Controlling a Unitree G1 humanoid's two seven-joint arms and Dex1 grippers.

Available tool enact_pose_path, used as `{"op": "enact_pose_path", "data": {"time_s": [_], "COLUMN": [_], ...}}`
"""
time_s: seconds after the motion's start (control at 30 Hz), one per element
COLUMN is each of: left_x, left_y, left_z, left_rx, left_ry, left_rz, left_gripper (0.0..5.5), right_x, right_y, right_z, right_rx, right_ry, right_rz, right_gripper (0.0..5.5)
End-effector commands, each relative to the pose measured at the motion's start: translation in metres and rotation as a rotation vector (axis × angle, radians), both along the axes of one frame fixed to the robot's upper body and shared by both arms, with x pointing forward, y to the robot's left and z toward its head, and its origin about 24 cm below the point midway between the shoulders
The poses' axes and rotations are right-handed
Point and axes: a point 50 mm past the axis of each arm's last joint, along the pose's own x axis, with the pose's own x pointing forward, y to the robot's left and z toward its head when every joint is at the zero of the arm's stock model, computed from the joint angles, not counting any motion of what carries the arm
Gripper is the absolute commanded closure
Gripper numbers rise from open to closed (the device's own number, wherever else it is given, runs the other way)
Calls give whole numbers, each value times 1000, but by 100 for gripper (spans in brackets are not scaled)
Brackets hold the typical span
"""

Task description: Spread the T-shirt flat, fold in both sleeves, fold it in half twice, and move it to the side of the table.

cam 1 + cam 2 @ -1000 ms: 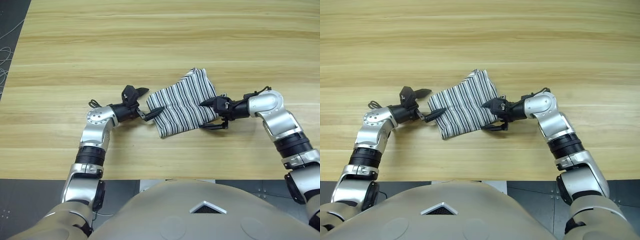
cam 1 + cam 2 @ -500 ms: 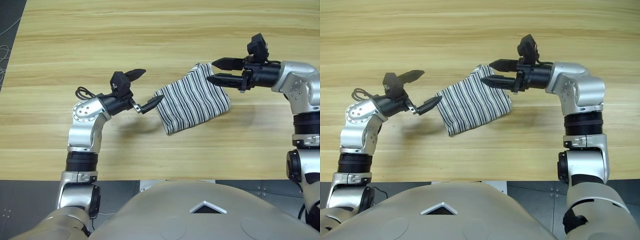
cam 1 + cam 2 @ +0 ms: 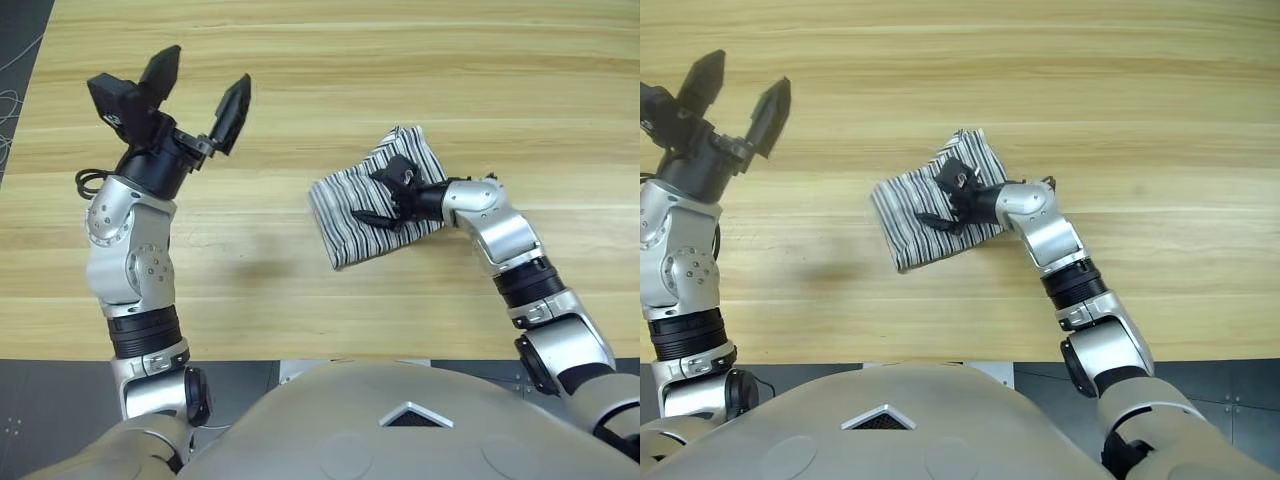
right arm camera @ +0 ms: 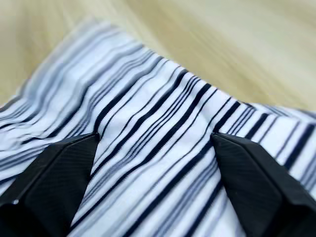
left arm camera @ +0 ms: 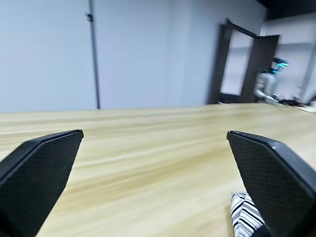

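The folded black-and-white striped T-shirt (image 3: 352, 232) lies as a small tilted rectangle in the middle of the wooden table (image 3: 330, 60). My right gripper (image 3: 371, 197) rests on top of it, open, with its fingertips (image 4: 69, 168) spread over the striped cloth (image 4: 158, 118). My left gripper (image 3: 198, 88) is raised high at the left, well away from the shirt, open with nothing between its fingers. In the left wrist view a corner of the T-shirt (image 5: 244, 217) peeks out beside one finger (image 5: 269, 168).
Bare wood surrounds the shirt on all sides. The table's left edge (image 3: 30, 90) borders a dark floor with loose cables (image 3: 8, 110). The near edge (image 3: 330, 357) runs just in front of me.
My left arm has swung up and away from the shirt's left corner. My right gripper, raised half a second ago, has come down onto the shirt.
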Motion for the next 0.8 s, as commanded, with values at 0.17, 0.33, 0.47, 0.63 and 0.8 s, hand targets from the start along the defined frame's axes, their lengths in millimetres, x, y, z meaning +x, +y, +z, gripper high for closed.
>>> {"op": "enact_pose_path", "data": {"time_s": [0.17,0.33,0.47,0.63,0.8], "left_x": [-6,-6,-6,-4,-5], "left_y": [1,2,6,9,11], "left_z": [32,32,29,32,33], "left_rx": [-44,-28,-11,-3,0], "left_ry": [-94,-86,-74,-74,-74], "left_rz": [49,67,86,85,89], "left_gripper": [0,0,0,0,0], "right_x": [30,32,-6,-12,44], "right_y": [-106,-207,-278,-303,-273], "right_z": [-35,-10,-4,15,79], "right_rx": [-387,-541,-631,-593,-31], "right_ry": [77,2,6,-117,-461], "right_rz": [-386,-791,-1148,-1357,-1353], "right_gripper": [130,130,130,130,130]}}
